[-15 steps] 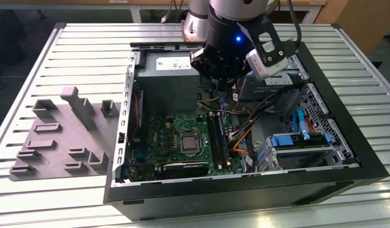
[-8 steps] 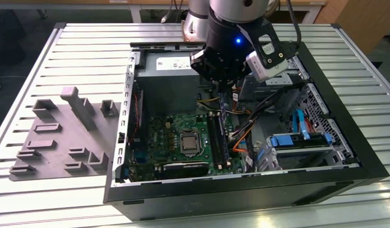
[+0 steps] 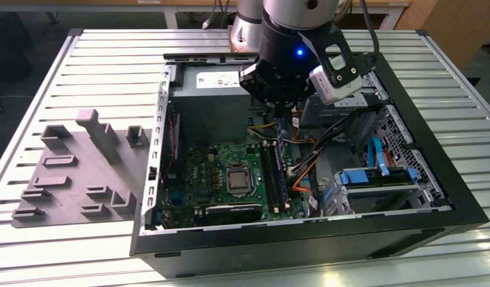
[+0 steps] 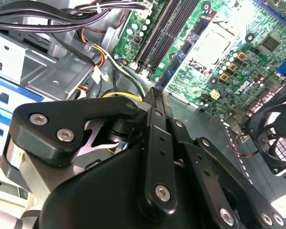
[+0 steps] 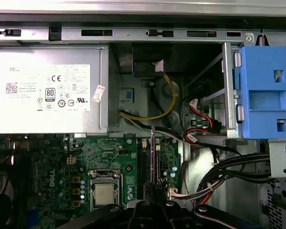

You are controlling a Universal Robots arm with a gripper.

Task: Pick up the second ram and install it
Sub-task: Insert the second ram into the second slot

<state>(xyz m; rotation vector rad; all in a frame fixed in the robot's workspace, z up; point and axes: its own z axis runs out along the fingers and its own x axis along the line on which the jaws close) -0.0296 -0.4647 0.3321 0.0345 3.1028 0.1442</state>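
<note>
Black claw (image 4: 155,98) fingertips masked by its own linkage in the second wrist view, thin dark memory stick (image 5: 153,152) seen edge-on, chips indiscernible, grey moulded tray (image 3: 73,173) uncropped in the exterior view

We're looking down into the open computer case (image 5: 133,33) in the first wrist view. The silver power supply (image 5: 47,90) sits against the case's slotted edge, with yellow and black wires (image 5: 164,107) curling beside it. A blue plastic bracket (image 5: 266,90) hangs at the drive-cage side. Below us lies the green board (image 5: 90,157) with its square processor (image 5: 105,193). We see the gripper (image 5: 152,193) clamped on the second ram (image 5: 152,157), held edge-on just above the board's long black slots (image 5: 142,167).
</note>
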